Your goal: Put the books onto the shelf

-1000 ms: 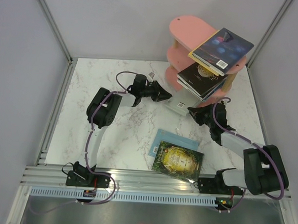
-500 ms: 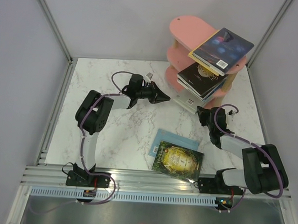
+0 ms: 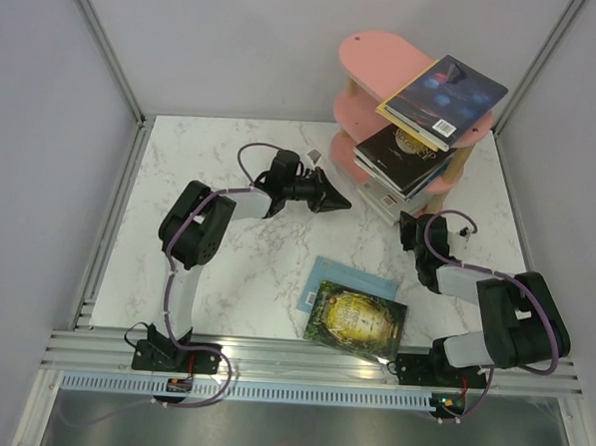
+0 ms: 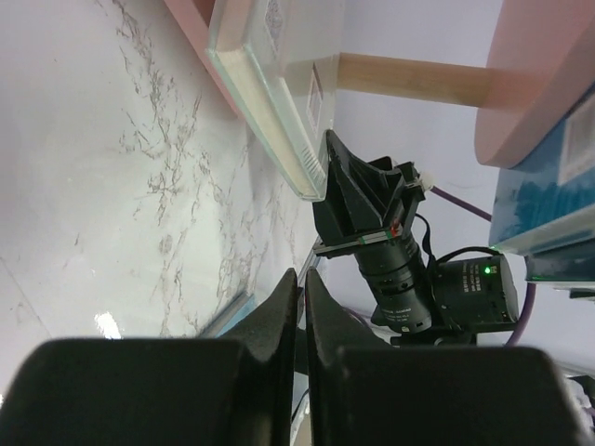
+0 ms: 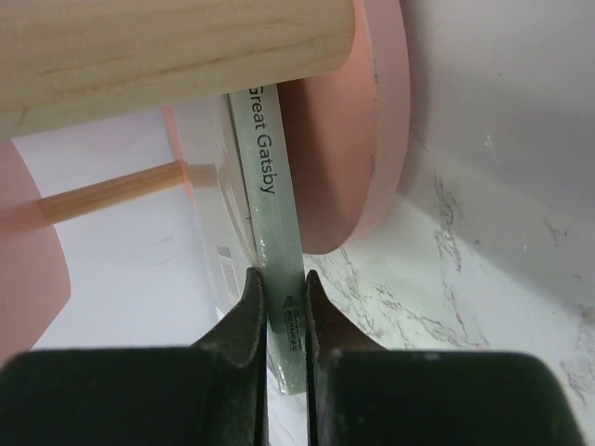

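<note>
The pink shelf (image 3: 387,60) stands at the back right. A dark blue book (image 3: 447,95) lies on its top board and a black one with gold (image 3: 402,155) on the middle board. My right gripper (image 3: 406,222) is shut on the spine of a pale grey book (image 5: 276,238), which lies partly on the bottom board (image 5: 346,130). In the left wrist view that grey book (image 4: 265,111) shows its page edge, with the right gripper (image 4: 356,197) at its corner. My left gripper (image 3: 341,201) is shut and empty, its tip (image 4: 302,279) just left of the shelf.
A green-yellow book (image 3: 357,319) lies on a light blue book (image 3: 353,280) on the marble table (image 3: 180,177), near the front edge between the arms. Wooden posts (image 4: 414,80) join the shelf boards. Grey walls stand close behind and beside the shelf.
My left gripper has shut and slid right toward the shelf. My right gripper has moved the grey book farther onto the bottom board.
</note>
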Robot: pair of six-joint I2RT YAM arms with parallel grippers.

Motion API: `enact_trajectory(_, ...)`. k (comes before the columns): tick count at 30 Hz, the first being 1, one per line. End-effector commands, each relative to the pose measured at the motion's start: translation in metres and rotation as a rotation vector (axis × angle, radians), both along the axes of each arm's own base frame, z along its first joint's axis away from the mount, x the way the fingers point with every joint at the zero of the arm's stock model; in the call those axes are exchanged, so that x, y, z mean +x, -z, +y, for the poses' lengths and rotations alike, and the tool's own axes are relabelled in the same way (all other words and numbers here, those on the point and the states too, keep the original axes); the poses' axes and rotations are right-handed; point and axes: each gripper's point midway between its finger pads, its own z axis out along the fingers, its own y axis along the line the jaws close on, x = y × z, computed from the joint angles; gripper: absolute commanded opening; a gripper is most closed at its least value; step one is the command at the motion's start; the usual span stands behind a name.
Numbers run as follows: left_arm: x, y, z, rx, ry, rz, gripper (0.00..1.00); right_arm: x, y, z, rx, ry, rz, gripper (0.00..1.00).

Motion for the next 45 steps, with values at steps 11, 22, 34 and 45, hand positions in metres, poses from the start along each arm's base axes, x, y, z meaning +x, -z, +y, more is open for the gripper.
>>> enact_trajectory(11,-0.019,-0.004,0.0,0.021,0.063,-0.03,0.08,-0.02,0.051,-0.01,0.008,0.035,0.208,0.33)
enact_trajectory(22,-0.024,0.001,0.023,0.079,-0.027,-0.033,0.07,-0.04,0.024,0.004,-0.048,-0.144,0.182,0.42)
enact_trajectory(34,0.08,-0.013,0.005,0.013,-0.253,-0.117,0.29,-0.116,-0.019,0.018,-0.114,-0.373,0.094,0.41)
enact_trajectory(45,0.155,-0.01,-0.022,-0.04,-0.364,-0.137,0.31,-0.151,-0.04,0.019,-0.128,-0.433,0.064,0.41)
